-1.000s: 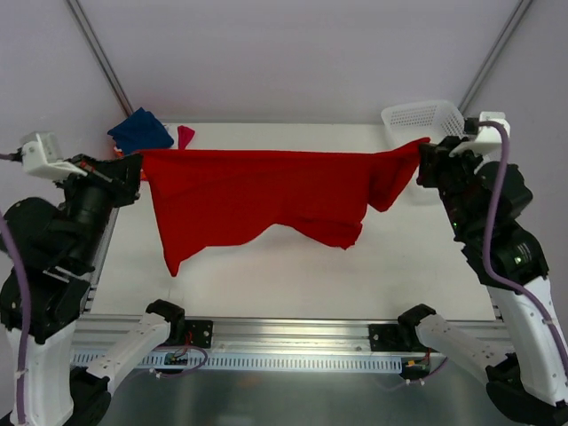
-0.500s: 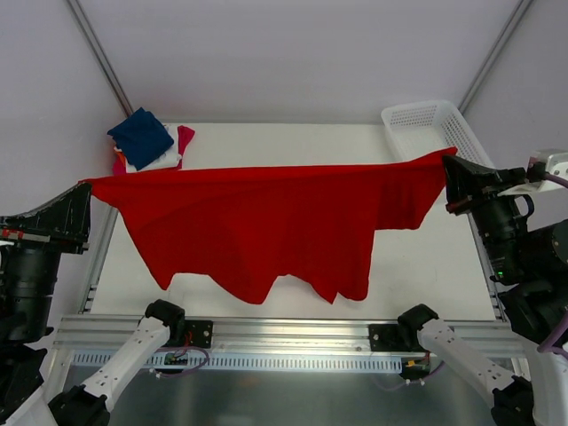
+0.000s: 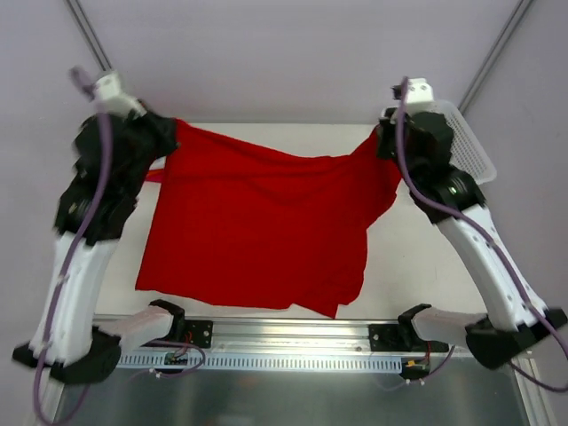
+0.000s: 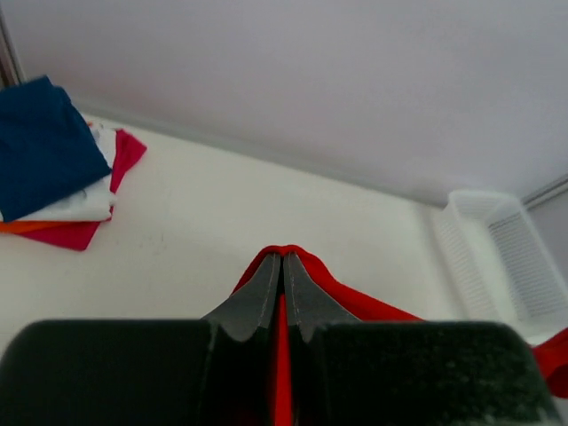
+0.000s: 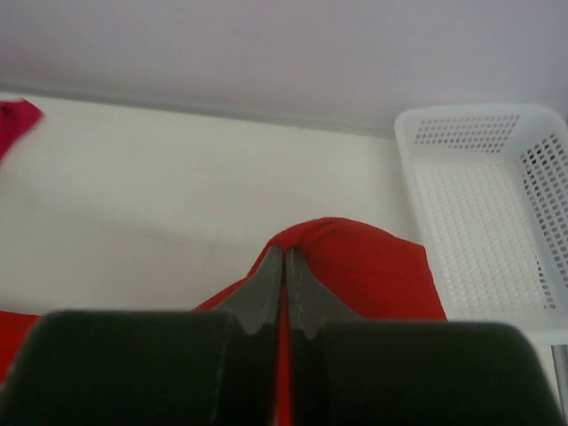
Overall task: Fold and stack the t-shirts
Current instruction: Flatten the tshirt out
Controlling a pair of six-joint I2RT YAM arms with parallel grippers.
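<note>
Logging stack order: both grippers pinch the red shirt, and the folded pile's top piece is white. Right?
No. The left wrist view shows the navy blue tee on top, the white tee beneath it. The left gripper and right gripper do pinch the red shirt.

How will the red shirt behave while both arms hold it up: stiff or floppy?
Probably very floppy: the red shirt sags between the left pincer and right pincer, its lower edge wavy and uneven. Likely light, since small pinches of bunched cloth carry it. Set down, it would likely wrinkle rather than lie flat.
</note>
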